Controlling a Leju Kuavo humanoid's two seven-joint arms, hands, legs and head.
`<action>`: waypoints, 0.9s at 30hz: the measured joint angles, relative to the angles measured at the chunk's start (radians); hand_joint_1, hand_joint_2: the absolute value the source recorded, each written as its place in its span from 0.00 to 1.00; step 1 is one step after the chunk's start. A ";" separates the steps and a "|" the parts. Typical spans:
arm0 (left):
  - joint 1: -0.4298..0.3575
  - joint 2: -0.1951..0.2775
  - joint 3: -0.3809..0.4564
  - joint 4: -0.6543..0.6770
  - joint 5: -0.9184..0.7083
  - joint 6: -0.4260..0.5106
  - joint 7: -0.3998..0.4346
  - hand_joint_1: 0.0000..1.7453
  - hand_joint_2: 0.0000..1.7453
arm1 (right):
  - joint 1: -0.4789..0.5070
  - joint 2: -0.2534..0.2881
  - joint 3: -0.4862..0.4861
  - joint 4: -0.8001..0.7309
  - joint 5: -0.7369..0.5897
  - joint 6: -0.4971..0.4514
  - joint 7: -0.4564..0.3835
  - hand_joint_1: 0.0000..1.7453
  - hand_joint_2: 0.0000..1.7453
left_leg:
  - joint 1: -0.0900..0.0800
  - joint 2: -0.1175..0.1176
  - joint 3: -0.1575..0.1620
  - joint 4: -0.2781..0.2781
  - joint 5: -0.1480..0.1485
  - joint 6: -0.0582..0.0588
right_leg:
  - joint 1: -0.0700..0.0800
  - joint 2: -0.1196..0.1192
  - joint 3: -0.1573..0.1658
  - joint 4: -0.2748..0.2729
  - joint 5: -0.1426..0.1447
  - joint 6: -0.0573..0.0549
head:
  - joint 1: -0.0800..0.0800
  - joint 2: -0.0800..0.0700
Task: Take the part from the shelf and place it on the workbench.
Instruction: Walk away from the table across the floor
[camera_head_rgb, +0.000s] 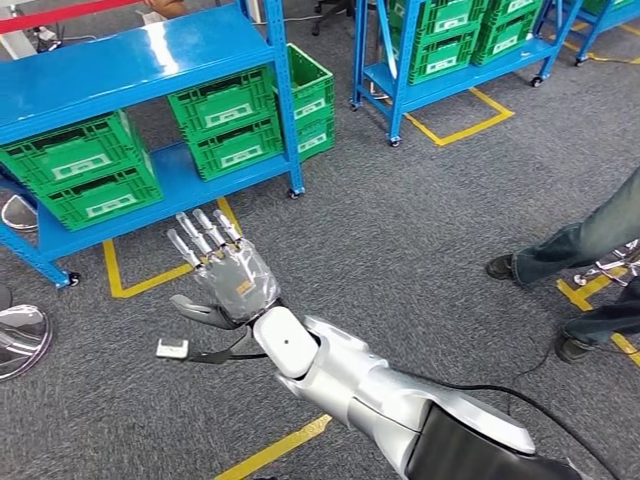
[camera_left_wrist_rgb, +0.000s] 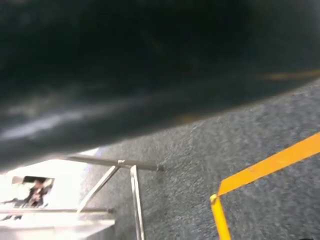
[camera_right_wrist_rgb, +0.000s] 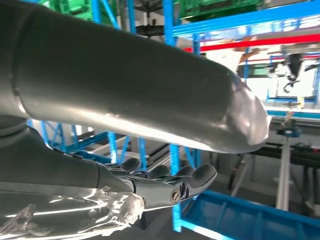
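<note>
My right hand (camera_head_rgb: 224, 272) reaches out over the grey floor in front of the blue shelf (camera_head_rgb: 181, 182). Its fingers are spread and it holds nothing. In the right wrist view its thick grey thumb (camera_right_wrist_rgb: 132, 85) and straight dark fingers (camera_right_wrist_rgb: 170, 182) point at the blue racking with nothing between them. Green crates (camera_head_rgb: 79, 170) (camera_head_rgb: 226, 120) stand on the shelf's lower board, just beyond the fingertips. What lies inside the crates is hidden. The left wrist view looks down at grey floor and a yellow line (camera_left_wrist_rgb: 264, 167).
A third stack of green crates (camera_head_rgb: 311, 98) stands at the shelf's right end. A small white camera sits on a black bracket fixed to my wrist. A person's legs (camera_head_rgb: 573, 250) stand at the right. A second blue rack with crates (camera_head_rgb: 445, 50) stands behind. Round silver bases (camera_head_rgb: 23, 340) sit at the left.
</note>
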 joint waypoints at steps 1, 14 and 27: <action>0.001 0.000 0.000 0.000 0.000 -0.001 0.000 0.00 0.00 | 0.000 0.000 0.002 0.000 0.000 0.001 0.001 0.00 0.00 | 0.000 0.002 0.005 -0.009 0.017 0.000 | 0.000 -0.009 0.001 0.000 -0.001 0.000 | 0.000 0.000; -0.004 0.003 0.001 0.000 -0.014 -0.009 -0.007 0.00 0.00 | -0.014 -0.006 0.021 0.010 -0.006 -0.002 0.020 0.00 0.00 | -0.009 0.012 0.144 -0.292 0.129 0.059 | 0.007 0.009 -0.112 0.253 -0.140 0.040 | 0.008 0.000; -0.002 0.007 0.000 0.000 -0.025 -0.012 -0.010 0.00 0.00 | -0.019 -0.007 0.027 0.035 -0.006 -0.008 0.024 0.00 0.00 | -0.003 -0.029 0.094 -0.190 0.072 0.012 | -0.004 0.035 -0.009 0.005 0.008 0.010 | 0.002 0.000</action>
